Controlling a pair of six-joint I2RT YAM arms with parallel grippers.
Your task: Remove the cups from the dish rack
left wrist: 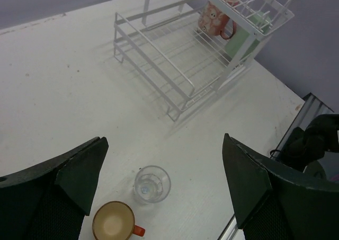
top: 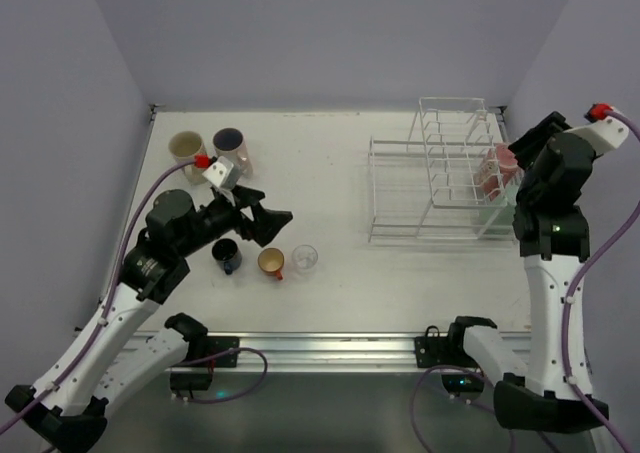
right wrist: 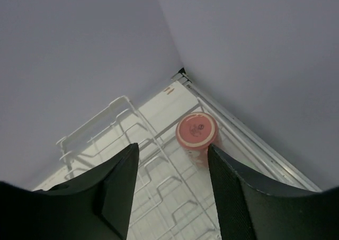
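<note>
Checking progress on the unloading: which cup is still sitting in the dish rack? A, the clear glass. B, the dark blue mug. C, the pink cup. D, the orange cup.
C: the pink cup still hangs in the dish rack, the other three stand on the table.

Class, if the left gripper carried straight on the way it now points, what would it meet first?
Probably the white wire dish rack, ahead of the left gripper fingers; depth is uncertain.

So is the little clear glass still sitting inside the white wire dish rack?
No, the clear glass stands on the white table beside the orange cup, well apart from the white wire dish rack.
</note>
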